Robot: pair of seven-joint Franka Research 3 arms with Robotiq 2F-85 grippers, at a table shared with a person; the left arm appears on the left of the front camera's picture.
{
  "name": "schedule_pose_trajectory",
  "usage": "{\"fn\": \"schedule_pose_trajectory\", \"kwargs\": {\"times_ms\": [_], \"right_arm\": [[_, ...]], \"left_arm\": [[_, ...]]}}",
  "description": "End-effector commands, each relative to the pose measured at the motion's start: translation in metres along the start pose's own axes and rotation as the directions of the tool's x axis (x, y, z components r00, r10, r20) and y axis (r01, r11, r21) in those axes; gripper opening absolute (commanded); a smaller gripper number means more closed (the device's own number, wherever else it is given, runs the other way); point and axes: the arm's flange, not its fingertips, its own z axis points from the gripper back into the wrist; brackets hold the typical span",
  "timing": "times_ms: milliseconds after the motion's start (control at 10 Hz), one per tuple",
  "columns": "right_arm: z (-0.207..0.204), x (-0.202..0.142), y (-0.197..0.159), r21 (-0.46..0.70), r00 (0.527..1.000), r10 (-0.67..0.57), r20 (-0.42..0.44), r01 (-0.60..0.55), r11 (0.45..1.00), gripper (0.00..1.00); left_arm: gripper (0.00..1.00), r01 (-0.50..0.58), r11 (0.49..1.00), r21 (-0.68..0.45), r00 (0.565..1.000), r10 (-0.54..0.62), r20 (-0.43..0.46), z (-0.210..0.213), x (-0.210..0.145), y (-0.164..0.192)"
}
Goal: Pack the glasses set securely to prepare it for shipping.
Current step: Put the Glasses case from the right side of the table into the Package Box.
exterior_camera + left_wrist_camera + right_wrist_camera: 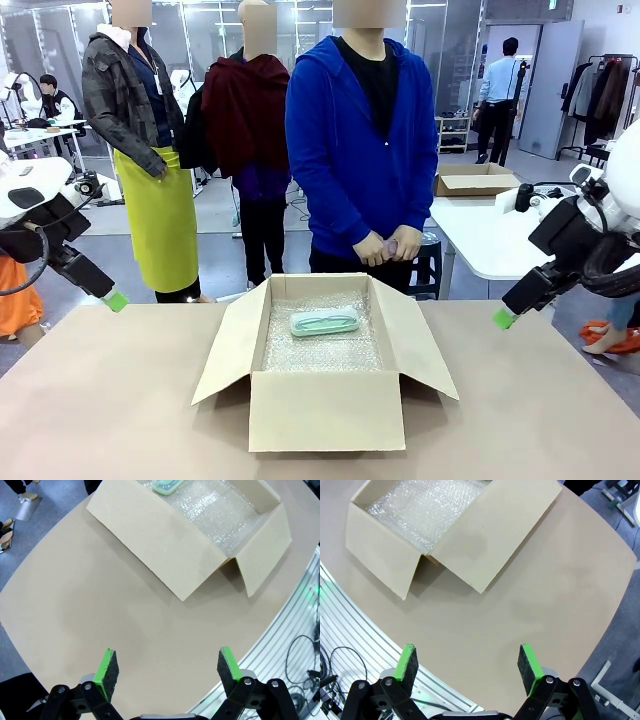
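Note:
The mint green glasses case [325, 322] lies on bubble wrap inside the open cardboard box [327, 408] at the table's middle; its end also peeks into the left wrist view [167, 485]. A person in a blue hoodie stands behind the box with hands clasped, and something small and pale pink [391, 245] shows between them; I cannot tell if it is the pink case. My left gripper [115, 298] hovers open above the table's left edge [167, 652], holding nothing. My right gripper [503, 318] hovers open at the right edge [467, 649], also holding nothing.
The box's four flaps are spread outward, and its side flaps [160, 540] [495, 535] slope toward each gripper. Bare tan tabletop [110, 400] lies on both sides of the box. Other people stand behind, and a white table [480, 235] with another box is at the back right.

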Motion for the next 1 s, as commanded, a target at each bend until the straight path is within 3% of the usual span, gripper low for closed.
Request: {"fn": "schedule_pose_trajectory", "kwargs": {"times_ms": [0,900], "right_arm": [[-0.0005,0.0011,0.0004,-0.011,1.0,-0.013,0.004,0.013,1.0,1.0],[-0.0005,0.0011,0.0004,-0.011,1.0,-0.013,0.004,0.013,1.0,1.0]], "left_arm": [[1.0,0.005,1.0,-0.009,1.0,-0.005,0.011,0.0019,-0.0003,0.0014],[1.0,0.005,1.0,-0.009,1.0,-0.005,0.011,0.0019,-0.0003,0.0014]]}}
